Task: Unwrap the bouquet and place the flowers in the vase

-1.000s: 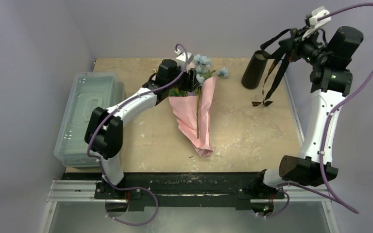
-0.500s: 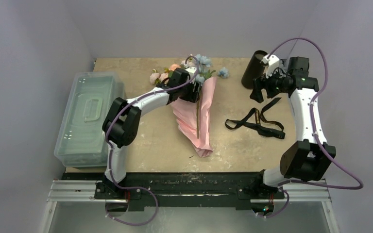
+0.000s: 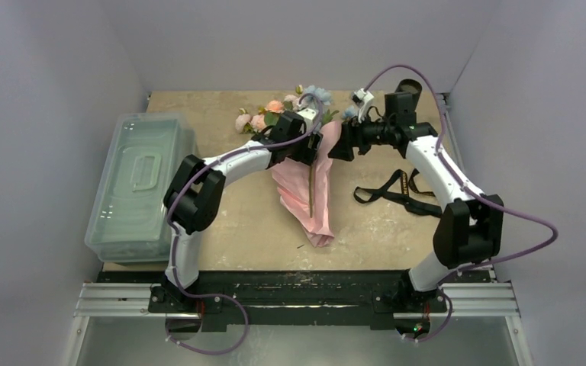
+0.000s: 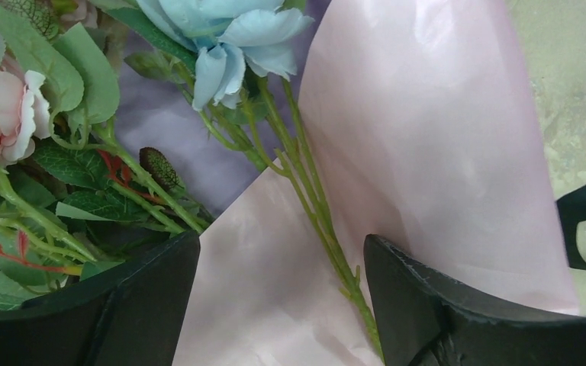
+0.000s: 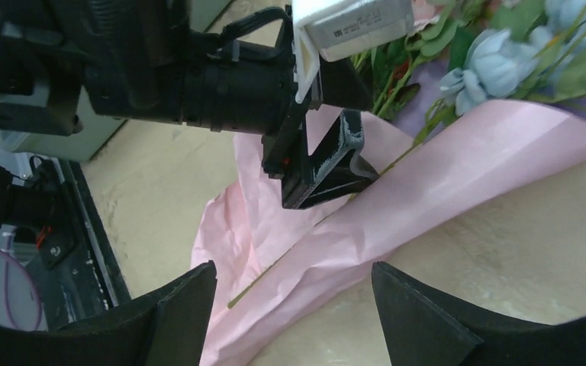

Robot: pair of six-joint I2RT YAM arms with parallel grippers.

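The bouquet (image 3: 317,179) lies on the table, its pink paper (image 5: 442,175) loosened and spread under the stems. Pink, peach and pale blue flowers (image 3: 275,110) fan out at the far end. My left gripper (image 4: 282,259) is open, its jaws straddling a thin green stem (image 4: 313,198) on the paper, just below a blue bloom (image 4: 229,46). Well above the table at the paper's right edge, my right gripper (image 5: 294,282) is open and holds nothing, facing the left gripper (image 5: 328,160). The black vase (image 3: 410,86) stands at the back, partly hidden behind the right arm.
A black ribbon (image 3: 400,194) lies loose on the table right of the bouquet. A clear lidded bin (image 3: 141,183) stands along the left edge. Grey walls close in the back and both sides.
The right arm let the ribbon fall to the table, then swung left from beside the vase down to the bouquet. The left gripper's jaws have spread wider over the stems.
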